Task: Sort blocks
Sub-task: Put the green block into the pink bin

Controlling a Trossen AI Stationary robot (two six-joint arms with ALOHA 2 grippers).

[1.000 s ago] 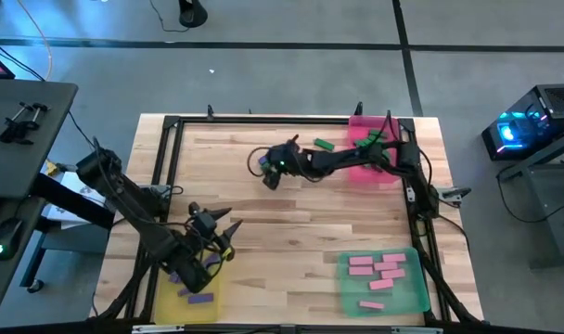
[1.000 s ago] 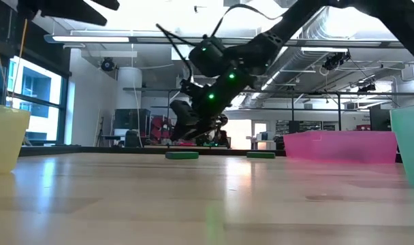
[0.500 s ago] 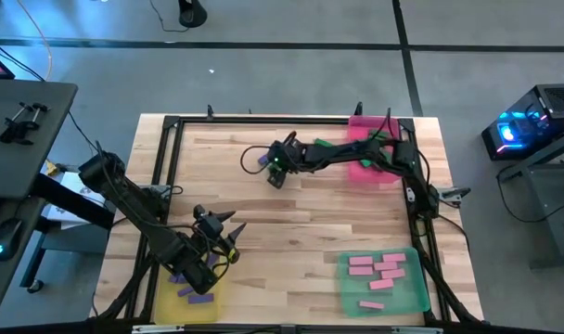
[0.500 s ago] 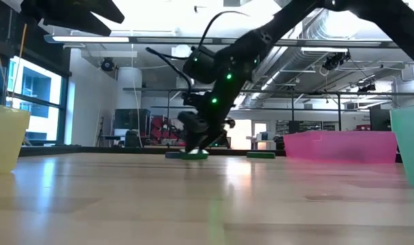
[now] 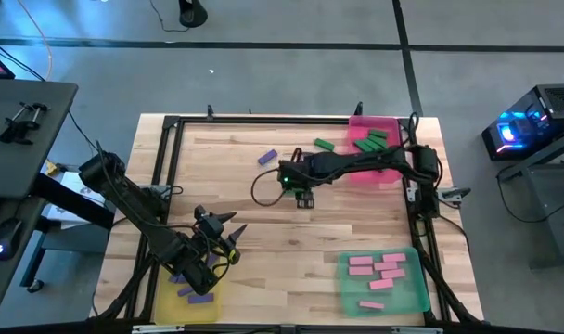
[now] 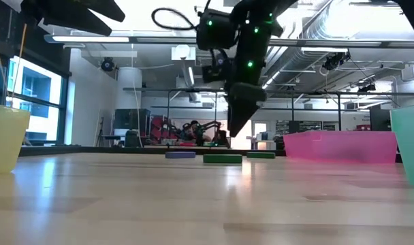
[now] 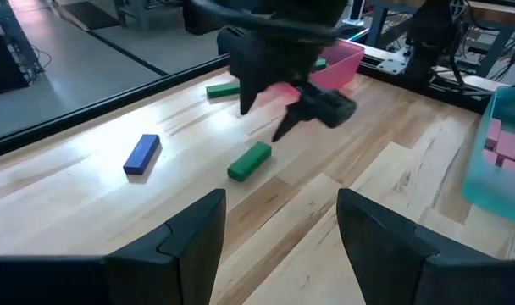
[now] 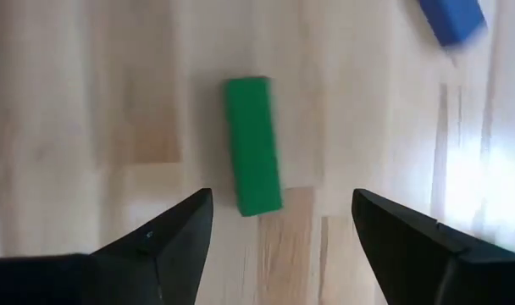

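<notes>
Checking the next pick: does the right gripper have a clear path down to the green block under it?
Probably yes. The right gripper hangs open directly over the green block, with bare wood around it.

The right gripper (image 8: 279, 229) hangs above a green block (image 8: 251, 145) lying flat on the bench (image 5: 291, 237), its jaws spread wide, with bare wood on both long sides of that block. A purple block (image 5: 267, 158) lies near it, apart, and a second green block (image 5: 324, 145) sits toward the pink tray (image 5: 386, 123). From the first green block toward the green tray (image 5: 342, 278), the bench is open wood.
</notes>
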